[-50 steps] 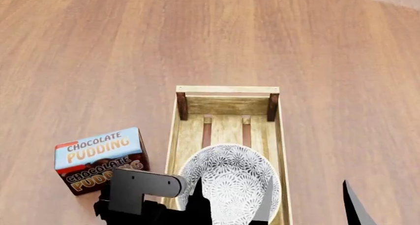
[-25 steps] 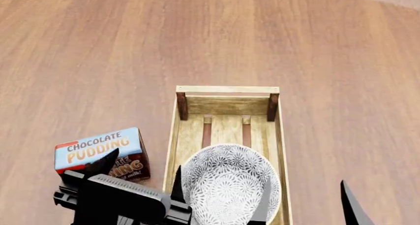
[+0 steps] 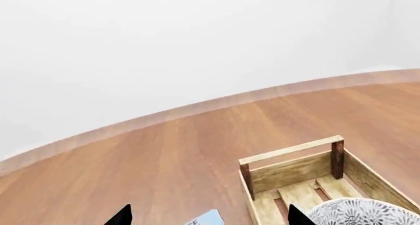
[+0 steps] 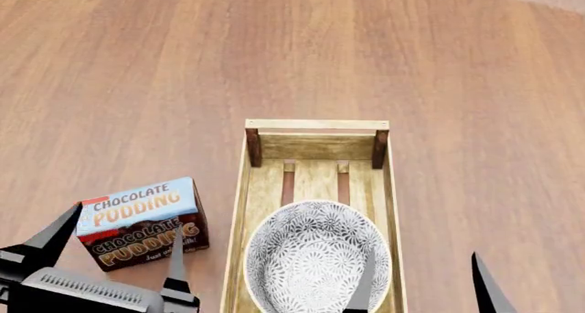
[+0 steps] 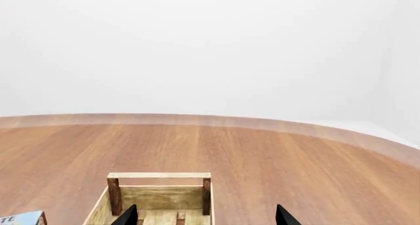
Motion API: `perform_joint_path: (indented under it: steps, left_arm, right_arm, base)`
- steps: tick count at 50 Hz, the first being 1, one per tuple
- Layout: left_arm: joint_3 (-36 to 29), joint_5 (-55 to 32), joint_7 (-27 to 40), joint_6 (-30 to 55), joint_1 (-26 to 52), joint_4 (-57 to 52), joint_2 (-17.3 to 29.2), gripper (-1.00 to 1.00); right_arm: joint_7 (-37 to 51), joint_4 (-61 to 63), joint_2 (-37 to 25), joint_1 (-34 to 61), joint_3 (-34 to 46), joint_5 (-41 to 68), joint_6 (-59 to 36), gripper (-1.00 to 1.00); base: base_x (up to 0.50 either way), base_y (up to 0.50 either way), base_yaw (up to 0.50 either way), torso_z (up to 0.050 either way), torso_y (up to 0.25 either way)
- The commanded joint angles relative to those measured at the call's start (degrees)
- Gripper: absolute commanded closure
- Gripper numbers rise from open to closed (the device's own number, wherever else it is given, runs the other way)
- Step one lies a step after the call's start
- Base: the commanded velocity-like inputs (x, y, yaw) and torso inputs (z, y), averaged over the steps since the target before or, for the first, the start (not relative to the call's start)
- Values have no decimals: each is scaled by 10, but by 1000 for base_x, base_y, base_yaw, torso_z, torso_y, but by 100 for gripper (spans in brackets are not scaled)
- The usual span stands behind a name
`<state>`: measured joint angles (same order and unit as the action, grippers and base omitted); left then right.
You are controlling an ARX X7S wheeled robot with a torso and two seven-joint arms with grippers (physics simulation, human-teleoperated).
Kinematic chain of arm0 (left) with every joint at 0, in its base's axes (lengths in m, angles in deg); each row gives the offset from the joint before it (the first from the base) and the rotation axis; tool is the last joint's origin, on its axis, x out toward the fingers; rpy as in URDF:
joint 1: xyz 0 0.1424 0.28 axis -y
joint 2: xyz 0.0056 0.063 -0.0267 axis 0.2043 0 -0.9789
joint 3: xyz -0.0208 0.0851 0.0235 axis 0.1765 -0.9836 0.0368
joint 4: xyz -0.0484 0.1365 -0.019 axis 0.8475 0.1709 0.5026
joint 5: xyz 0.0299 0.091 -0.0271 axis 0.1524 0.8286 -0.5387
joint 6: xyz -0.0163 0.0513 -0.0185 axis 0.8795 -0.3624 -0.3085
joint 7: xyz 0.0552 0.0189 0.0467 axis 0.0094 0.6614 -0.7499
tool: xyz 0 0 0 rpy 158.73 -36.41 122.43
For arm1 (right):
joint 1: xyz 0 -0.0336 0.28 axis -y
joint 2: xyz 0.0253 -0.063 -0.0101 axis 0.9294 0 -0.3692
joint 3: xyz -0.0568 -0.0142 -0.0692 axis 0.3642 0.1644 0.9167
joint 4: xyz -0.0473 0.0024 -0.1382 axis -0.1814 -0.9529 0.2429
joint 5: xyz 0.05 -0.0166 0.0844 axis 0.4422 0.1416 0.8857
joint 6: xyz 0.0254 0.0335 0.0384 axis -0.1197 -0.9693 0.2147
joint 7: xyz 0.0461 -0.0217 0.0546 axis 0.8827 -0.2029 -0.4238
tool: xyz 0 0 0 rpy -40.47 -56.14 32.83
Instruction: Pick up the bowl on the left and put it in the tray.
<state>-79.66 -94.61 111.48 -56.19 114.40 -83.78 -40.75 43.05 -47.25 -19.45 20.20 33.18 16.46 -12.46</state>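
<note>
The bowl (image 4: 316, 258), white with a grey-blue floral pattern, sits inside the near half of the light-wood slatted tray (image 4: 316, 124). Nothing holds it. My left gripper (image 4: 123, 241) is open at the lower left, its black fingers spread around the near side of the chocolate pudding box, well left of the bowl. In the left wrist view the gripper (image 3: 208, 217) is open, with the tray (image 3: 292, 153) and the bowl's rim (image 3: 367, 212) off to one side. My right gripper (image 4: 420, 285) is open at the bowl's right edge. The right wrist view shows the open gripper (image 5: 206, 216) facing the tray's far end (image 5: 159, 176).
A chocolate pudding box (image 4: 142, 220) stands on the wooden table just left of the tray; its corner shows in both wrist views (image 3: 206, 219) (image 5: 23, 218). The wooden tabletop (image 4: 366, 53) stretches far beyond the tray to a curved edge.
My left gripper has moved left, away from the bowl's left rim, and now stands over the pudding box. The bowl stays in the tray. The right gripper has barely moved.
</note>
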Motion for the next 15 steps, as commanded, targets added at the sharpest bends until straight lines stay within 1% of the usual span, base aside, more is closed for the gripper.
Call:
perform_joint_path:
  steps: [1, 4, 8, 9, 15]
  left_arm:
    - [28, 5, 7, -2, -34, -53, 45, -100]
    - [33, 8, 20, -7, -42, -71, 60, -100]
    - [32, 17, 29, -2, -44, -78, 66, -100]
    - [36, 20, 37, -8, -51, -87, 75, -100]
    - [39, 32, 49, -25, -69, -100, 90, -100]
  right_arm:
    - [-17, -3, 11, -3, -9, -13, 7, -100]
    - [-17, -5, 11, -2, -8, -14, 8, -100]
    - [-17, -5, 11, -1, -5, -16, 7, -100]
    - [-17, -4, 11, -1, -5, -15, 6, -100]
    - [-16, -5, 11, 0, -4, -16, 6, -100]
  base:
    - [0, 0, 0, 0, 0]
    - [0, 0, 0, 0, 0]
    - [0, 0, 0, 0, 0]
    - [0, 0, 0, 0, 0]
    - [0, 0, 0, 0, 0]
